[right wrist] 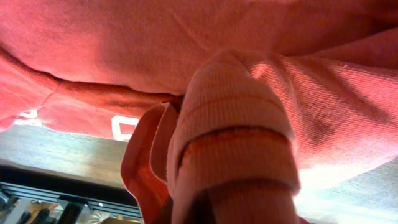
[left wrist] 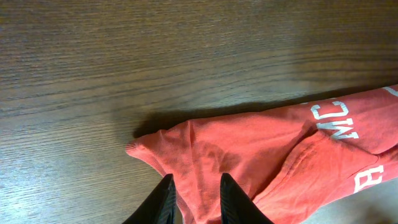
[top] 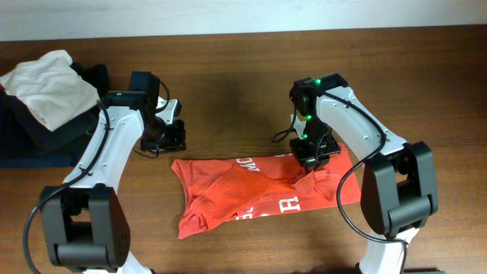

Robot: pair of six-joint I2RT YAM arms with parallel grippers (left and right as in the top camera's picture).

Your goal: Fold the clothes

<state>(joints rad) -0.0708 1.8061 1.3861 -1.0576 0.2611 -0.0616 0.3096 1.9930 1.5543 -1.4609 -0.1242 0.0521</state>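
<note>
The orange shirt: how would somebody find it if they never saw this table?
Start at the wooden table. On the robot's side, in the middle, lies a crumpled T-shirt. It is the only red-orange thing, with white letters, unlike the white and dark clothes piled at the left.

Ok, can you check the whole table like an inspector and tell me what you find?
Surface: brown wooden table, no spills seen.
Job's things: red-orange T-shirt, rumpled and partly folded, white letters showing.
Clutter: white garment lying on dark clothes at the far left.
Grippers: left gripper open at the shirt's corner; right gripper buried in shirt cloth, fingers hidden.
Cables: black cables looping beside each arm.
Surroundings: pale strip beyond the table's far edge.
</note>
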